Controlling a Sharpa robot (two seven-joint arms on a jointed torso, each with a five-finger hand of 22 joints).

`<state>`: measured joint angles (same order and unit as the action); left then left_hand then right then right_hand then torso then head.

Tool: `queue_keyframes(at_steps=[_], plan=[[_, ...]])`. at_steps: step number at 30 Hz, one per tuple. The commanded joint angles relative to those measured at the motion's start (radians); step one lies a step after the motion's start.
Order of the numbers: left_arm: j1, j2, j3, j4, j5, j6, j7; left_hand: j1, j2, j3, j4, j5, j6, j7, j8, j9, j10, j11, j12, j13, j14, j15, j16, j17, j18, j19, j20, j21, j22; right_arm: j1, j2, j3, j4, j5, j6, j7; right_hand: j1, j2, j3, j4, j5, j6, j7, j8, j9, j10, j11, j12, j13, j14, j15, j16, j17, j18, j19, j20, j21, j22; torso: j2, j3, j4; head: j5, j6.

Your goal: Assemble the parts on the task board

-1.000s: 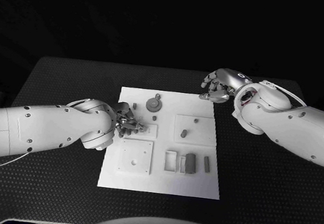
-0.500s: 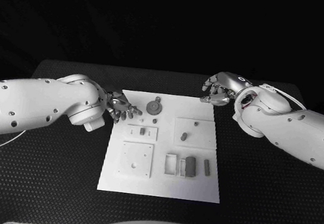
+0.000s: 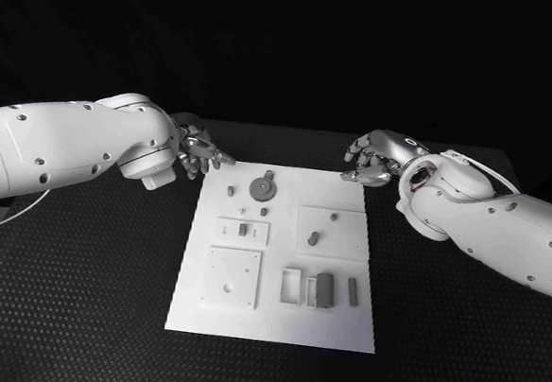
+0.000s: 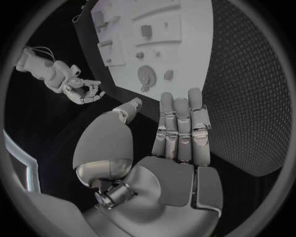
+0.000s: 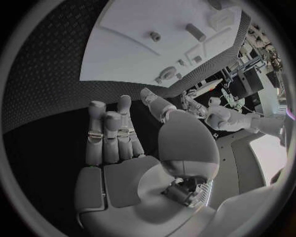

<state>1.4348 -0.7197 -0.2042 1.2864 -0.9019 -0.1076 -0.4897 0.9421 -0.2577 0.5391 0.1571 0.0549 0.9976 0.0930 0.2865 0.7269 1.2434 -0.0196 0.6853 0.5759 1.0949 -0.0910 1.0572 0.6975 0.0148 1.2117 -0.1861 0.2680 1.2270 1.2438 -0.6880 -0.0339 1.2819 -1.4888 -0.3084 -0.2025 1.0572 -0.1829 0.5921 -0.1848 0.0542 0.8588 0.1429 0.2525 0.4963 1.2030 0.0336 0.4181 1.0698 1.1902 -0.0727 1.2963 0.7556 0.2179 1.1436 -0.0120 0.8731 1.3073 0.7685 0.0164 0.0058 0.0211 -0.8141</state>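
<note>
My tabletop (image 3: 74, 260) is a black textured mat, and the white task board (image 3: 273, 319) lies flat in its middle, long side running away from me. My left arm (image 3: 48, 147) sweeps in over the mat's far left corner, and my left hand (image 3: 199, 154) hangs just off the board's far left corner, touching nothing; its fingers (image 4: 179, 123) lie straight and side by side with the thumb set apart, and nothing is in them. My right arm (image 3: 504, 231) crosses from the other side, and my right hand (image 3: 374, 158) hovers just beyond the board's far right corner, fingers (image 5: 108, 133) loosely extended, thumb apart, holding nothing. From the head view the parts sit spread over the board: a round disc (image 3: 263, 187) near the far edge, a dark block (image 3: 324, 286) standing among the slots toward the near right, a small peg (image 3: 313, 239) on the raised right plate. My left wrist view adds the underside of my own palm and my other hand across the board; my right wrist view shows my left hand beyond the board's far corner.
</note>
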Motion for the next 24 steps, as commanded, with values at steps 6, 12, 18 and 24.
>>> queue_keyframes(at_steps=[6,12,18,24], plan=[[0.002,0.073,-0.003,-0.1,-0.167,0.112,-0.033,0.003,-0.019,-0.013,0.058,-0.006,-0.027,0.003,-0.009,-0.012,0.009,0.003,0.008,0.0,0.006,-0.005,0.009,0.0,0.006,0.009,-0.004,-0.004,0.004,-0.001,0.007,0.0,-0.001,-0.001,0.011,0.008,-0.001,0.006,-0.001,0.007,0.003,-0.002,0.007,-0.006,-0.001,-0.008,0.002,0.006,-0.001,-0.005,-0.002,-0.005,0.001,0.044,0.0,-0.009,-0.005,0.018,0.001,-0.0008,-0.0004,0.005,0.007],[0.0,0.115,-0.005,-0.153,-0.19,0.168,-0.035,0.042,0.033,-0.187,0.09,-0.006,-0.039,0.005,-0.025,-0.03,-0.001,0.007,0.016,0.002,-0.004,-0.007,0.015,-0.002,0.01,0.001,-0.008,-0.015,0.012,-0.001,0.01,0.0,-0.006,-0.001,0.007,0.009,0.002,0.006,0.0,0.005,0.003,-0.003,0.007,-0.006,-0.001,-0.008,0.002,0.006,-0.002,-0.005,-0.002,-0.005,0.002,0.044,0.0,-0.009,-0.005,0.018,0.001,-0.0009,-0.0011,0.007,0.008],[-0.008,0.156,-0.004,-0.206,-0.19,0.233,-0.036,0.052,0.02,-0.228,0.136,-0.006,-0.047,0.01,-0.034,-0.039,-0.007,0.01,0.014,-0.001,-0.009,-0.005,0.013,-0.006,0.007,-0.001,-0.005,-0.023,0.009,-0.001,0.012,0.0,-0.006,-0.001,0.007,0.008,0.001,0.006,-0.001,0.005,0.003,-0.004,0.007,-0.007,-0.002,-0.008,0.002,0.006,-0.002,-0.005,-0.001,-0.005,0.002,0.044,0.0,-0.009,-0.005,0.018,0.001,-0.0018,0.0001,0.004,0.007],[-0.015,0.186,-0.004,-0.247,-0.191,0.241,-0.035,0.043,0.031,-0.24,0.136,-0.006,-0.047,0.011,-0.036,-0.041,-0.008,0.011,0.015,-0.002,-0.011,-0.004,0.014,-0.007,0.008,-0.001,-0.005,-0.027,0.008,-0.001,0.014,0.0,-0.006,-0.001,0.008,0.008,0.002,0.007,-0.001,0.005,0.003,-0.004,0.007,-0.007,-0.002,-0.008,0.002,0.006,-0.002,-0.005,-0.001,-0.005,0.002,0.044,0.0,-0.009,-0.005,0.018,0.001,-0.0012,0.0,0.005,0.005]])
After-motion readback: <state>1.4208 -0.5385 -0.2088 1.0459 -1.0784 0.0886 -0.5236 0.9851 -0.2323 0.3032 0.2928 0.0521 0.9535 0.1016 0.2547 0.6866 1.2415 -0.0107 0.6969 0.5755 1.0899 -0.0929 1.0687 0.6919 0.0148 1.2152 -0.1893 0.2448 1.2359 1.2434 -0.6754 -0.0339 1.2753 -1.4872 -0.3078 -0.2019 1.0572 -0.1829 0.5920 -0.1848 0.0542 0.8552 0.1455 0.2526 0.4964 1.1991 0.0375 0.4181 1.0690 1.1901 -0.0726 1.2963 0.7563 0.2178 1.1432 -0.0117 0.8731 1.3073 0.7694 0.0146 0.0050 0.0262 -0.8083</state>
